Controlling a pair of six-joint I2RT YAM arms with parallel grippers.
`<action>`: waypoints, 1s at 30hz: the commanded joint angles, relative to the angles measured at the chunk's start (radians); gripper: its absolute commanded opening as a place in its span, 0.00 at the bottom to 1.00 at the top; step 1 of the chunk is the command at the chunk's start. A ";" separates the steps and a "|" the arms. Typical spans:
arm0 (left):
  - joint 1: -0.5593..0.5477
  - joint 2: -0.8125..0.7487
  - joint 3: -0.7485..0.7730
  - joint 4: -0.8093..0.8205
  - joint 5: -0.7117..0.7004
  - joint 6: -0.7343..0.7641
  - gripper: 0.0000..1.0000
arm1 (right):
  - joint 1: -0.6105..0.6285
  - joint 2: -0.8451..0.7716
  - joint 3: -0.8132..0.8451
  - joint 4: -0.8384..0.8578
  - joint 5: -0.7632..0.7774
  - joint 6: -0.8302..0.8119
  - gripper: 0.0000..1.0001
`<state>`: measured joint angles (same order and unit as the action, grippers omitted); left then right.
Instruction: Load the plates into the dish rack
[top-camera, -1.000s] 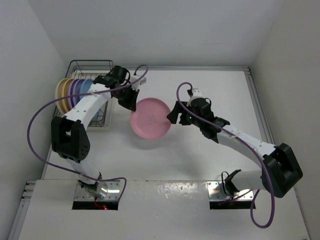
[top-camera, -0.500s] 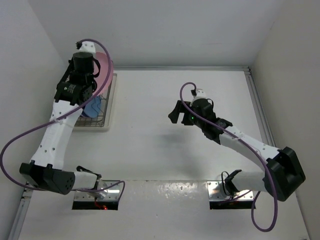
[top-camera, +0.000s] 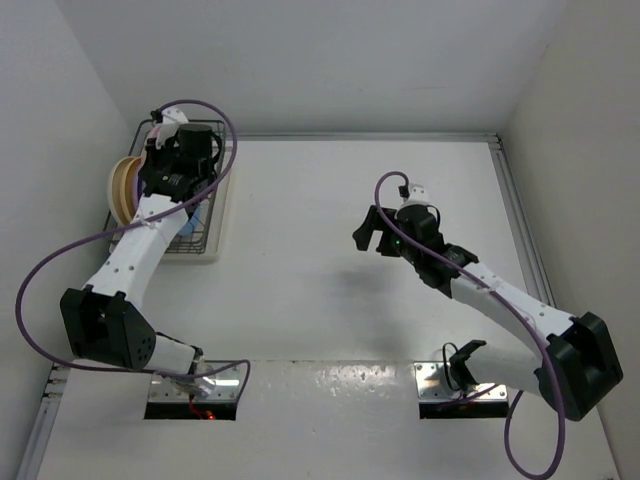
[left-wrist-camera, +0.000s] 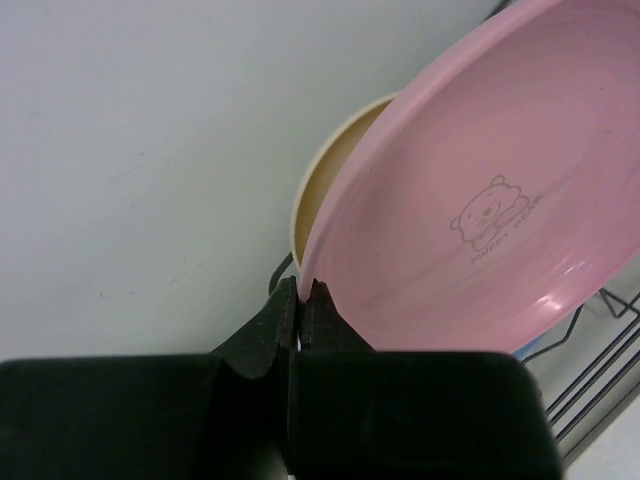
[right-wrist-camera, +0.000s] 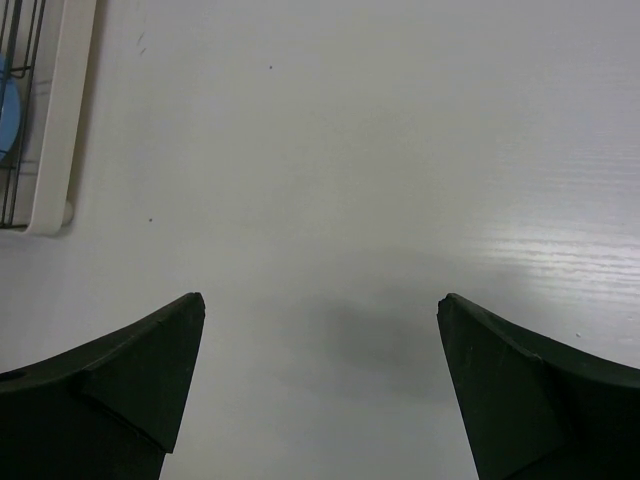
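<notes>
My left gripper (left-wrist-camera: 302, 288) is shut on the rim of the pink plate (left-wrist-camera: 480, 220), which has a bear mark at its centre and is tilted on edge. Just behind it stands a cream plate (left-wrist-camera: 325, 175). In the top view the left gripper (top-camera: 182, 165) hangs over the dish rack (top-camera: 205, 240) at the table's far left, where the cream plate (top-camera: 121, 185) stands upright. A blue plate (right-wrist-camera: 5, 110) shows in the rack in the right wrist view. My right gripper (right-wrist-camera: 320, 310) is open over bare table with nothing between its fingers; from above it (top-camera: 366, 235) sits mid-table.
The rack's dark wires (left-wrist-camera: 600, 345) run under the pink plate. Its cream tray edge (right-wrist-camera: 62, 110) lies at the right wrist view's top left. White walls close in behind and left of the rack.
The right gripper opened wider, then drew back to the right. The left arm carried the plate from mid-table to the rack and now holds it higher there.
</notes>
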<state>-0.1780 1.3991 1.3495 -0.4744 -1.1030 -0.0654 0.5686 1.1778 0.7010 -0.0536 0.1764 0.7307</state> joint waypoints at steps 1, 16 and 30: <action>-0.032 -0.018 0.005 0.072 -0.210 -0.083 0.00 | -0.018 -0.040 -0.020 0.018 0.040 0.007 1.00; -0.189 0.000 -0.225 0.072 -0.534 -0.232 0.01 | -0.033 -0.069 -0.043 0.024 0.058 0.012 1.00; -0.247 -0.017 -0.282 0.043 -0.644 -0.454 0.01 | -0.032 -0.096 -0.064 0.017 0.077 0.013 1.00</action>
<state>-0.4038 1.4155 1.0740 -0.4480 -1.5089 -0.3992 0.5381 1.1030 0.6411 -0.0616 0.2337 0.7345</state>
